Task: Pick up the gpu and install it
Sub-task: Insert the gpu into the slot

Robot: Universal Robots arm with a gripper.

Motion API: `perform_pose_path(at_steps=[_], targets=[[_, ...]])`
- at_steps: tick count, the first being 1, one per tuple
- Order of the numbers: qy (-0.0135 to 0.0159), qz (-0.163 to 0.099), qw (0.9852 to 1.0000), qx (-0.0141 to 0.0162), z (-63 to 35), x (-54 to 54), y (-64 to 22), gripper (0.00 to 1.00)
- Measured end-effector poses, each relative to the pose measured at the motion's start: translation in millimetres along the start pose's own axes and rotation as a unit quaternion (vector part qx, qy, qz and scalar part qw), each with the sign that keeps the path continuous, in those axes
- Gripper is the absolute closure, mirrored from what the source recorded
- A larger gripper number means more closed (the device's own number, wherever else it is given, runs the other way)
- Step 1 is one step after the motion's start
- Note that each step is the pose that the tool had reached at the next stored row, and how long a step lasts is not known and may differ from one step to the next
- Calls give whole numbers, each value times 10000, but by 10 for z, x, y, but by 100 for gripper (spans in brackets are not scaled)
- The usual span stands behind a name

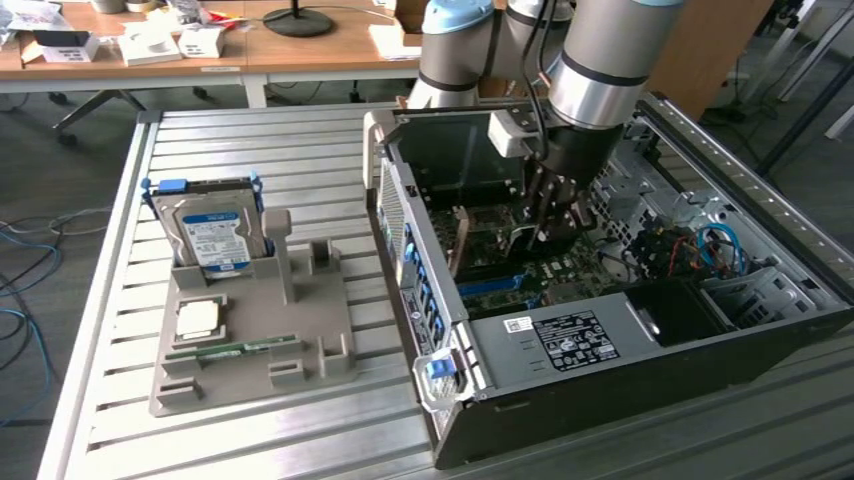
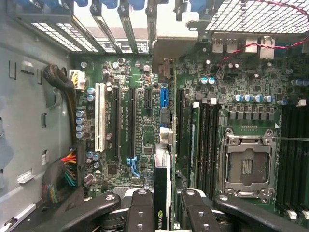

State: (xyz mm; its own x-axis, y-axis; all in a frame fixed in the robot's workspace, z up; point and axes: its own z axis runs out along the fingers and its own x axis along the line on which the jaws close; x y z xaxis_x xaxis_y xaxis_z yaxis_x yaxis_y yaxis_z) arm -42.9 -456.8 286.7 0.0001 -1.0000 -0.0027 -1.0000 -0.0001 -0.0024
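**Held edge-on for the fit**

The gripper (image 2: pixel 166 212), clamped on the gpu (image 2: pixel 161 179), holds the card edge-down inside the open computer case (image 1: pixel 601 420), close over the motherboard (image 2: pixel 145 96) and its long slots (image 2: pixel 131 121), seemingly to line up its connector.

A grey holder (image 1: pixel 254 378) is seen on the slatted metal bench (image 1: pixel 267 130), to the exterior view's left of an open computer case (image 1: pixel 601 420). A silver hard drive (image 1: pixel 214 235) with a blue label is stood upright in the holder. A square chip (image 1: pixel 200 320) and a narrow green memory stick (image 1: pixel 240 349) are laid flat on it. Inside the case, a motherboard (image 2: pixel 145 96) with a white slot (image 2: pixel 100 116) and a metal-framed processor socket (image 2: pixel 246 166) is shown. A wooden desk (image 1: pixel 267 48) is set behind the bench.
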Motion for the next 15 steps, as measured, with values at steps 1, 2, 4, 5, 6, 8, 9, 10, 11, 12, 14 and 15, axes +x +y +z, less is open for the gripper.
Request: perform_pose_path(at_steps=[1,2,4,5,6,8,9,10,11,12,14,15], targets=[[0,0,10000,0,0,0,0,74],[0,0,10000,0,0,0,0,74],[-1,2,10000,0,2,0,14,74],[-1,1,10000,0,3,-1,25,74],[-1,0,10000,0,5,0,36,74],[1,1,10000,0,18,0,50,74],[1,0,10000,0,35,0,55,74],[1,1,10000,0,53,0,59,74],[1,1,10000,0,70,0,63,74],[1,1,10000,0,85,0,66,74],[1,0,10000,0,101,0,69,74],[2,0,10000,0,101,0,69,74]])
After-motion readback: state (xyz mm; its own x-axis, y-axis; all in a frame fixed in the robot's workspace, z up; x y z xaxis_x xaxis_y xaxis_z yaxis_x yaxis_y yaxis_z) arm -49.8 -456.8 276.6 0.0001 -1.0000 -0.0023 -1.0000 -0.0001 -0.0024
